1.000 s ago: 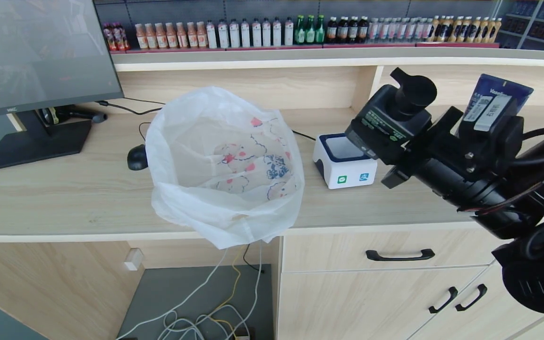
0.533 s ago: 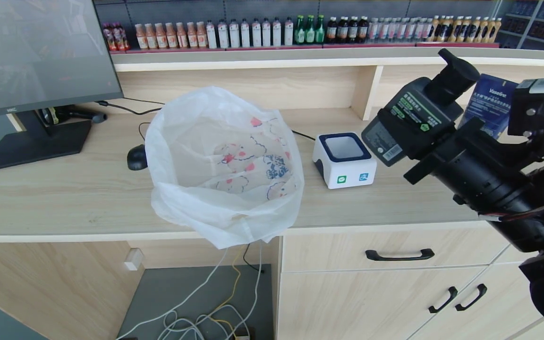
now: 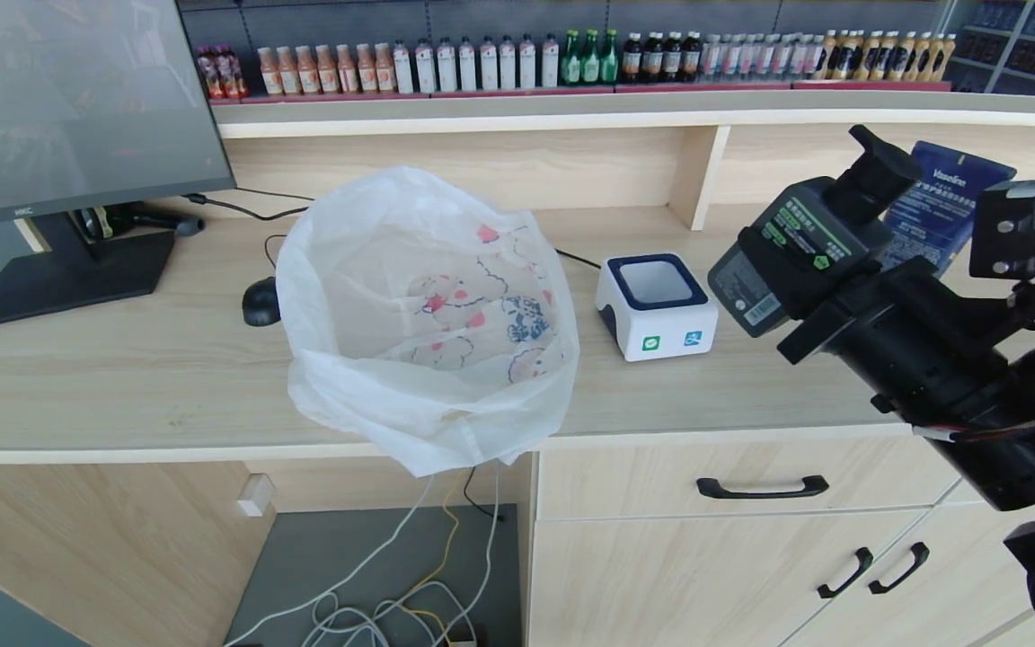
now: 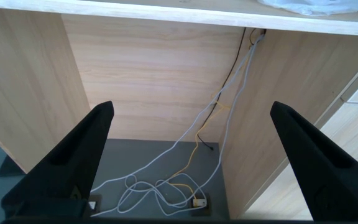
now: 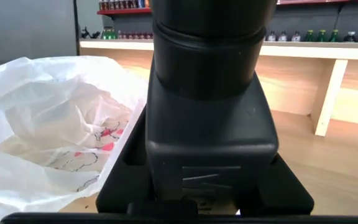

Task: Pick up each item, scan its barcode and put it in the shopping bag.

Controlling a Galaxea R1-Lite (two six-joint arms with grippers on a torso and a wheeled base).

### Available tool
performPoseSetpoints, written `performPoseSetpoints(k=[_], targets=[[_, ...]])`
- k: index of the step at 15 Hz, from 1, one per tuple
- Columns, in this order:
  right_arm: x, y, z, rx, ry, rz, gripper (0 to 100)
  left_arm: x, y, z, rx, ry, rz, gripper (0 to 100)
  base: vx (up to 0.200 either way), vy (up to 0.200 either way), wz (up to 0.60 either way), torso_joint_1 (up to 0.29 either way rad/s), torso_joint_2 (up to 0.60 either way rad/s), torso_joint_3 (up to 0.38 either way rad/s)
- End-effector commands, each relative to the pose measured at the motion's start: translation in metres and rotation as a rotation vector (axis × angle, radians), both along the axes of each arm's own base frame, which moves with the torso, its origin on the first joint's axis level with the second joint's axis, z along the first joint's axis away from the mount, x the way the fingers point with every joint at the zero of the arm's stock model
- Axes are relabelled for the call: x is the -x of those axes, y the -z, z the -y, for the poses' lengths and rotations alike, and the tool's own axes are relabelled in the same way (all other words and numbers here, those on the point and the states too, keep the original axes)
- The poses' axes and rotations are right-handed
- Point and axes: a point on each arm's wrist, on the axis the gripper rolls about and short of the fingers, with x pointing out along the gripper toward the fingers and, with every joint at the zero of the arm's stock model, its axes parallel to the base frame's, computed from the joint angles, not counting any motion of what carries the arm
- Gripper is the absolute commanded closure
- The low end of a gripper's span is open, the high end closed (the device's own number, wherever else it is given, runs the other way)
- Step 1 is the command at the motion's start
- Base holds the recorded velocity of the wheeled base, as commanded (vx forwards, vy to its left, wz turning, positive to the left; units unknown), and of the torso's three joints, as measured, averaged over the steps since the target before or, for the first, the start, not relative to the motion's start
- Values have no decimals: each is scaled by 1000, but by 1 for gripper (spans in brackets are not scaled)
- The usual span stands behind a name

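My right gripper [image 3: 844,301] is shut on a black bottle [image 3: 803,250] with green labels and a barcode sticker on its lower end. It holds the bottle tilted in the air just right of the white scanner box [image 3: 656,306] on the counter. In the right wrist view the black bottle [image 5: 210,106] stands close up, with the white shopping bag [image 5: 55,124] beyond it. That shopping bag [image 3: 428,314] stands open at the counter's front edge, left of the scanner. My left gripper [image 4: 191,162] is open, below the counter top.
A blue packet [image 3: 942,208] leans at the back right of the counter. A monitor [image 3: 59,99] and a black mouse [image 3: 260,301] sit on the left. Drawers [image 3: 760,486] lie under the counter, and loose cables [image 4: 185,186] lie on the floor.
My right arm has carried the black bottle to the right, from over the scanner's edge to beside it, turning its barcode end into view. The bag and scanner have not moved.
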Motion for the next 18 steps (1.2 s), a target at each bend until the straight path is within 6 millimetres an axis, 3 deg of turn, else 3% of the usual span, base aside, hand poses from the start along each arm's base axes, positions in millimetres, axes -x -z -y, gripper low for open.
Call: performPoseSetpoints(k=[1,15,18], targets=[[3,-3,1,-3,-2,9,100,0,0,0,1,0,0,0,0,200,0,-2,7,2],[21,-7,10,-9,-1,25,100,0,0,0,1,0,-1,0,0,200,0,4,2,4],[21,-7,9,-7,0,24,100,0,0,0,-2,0,0,0,0,0,0,0,0,0]])
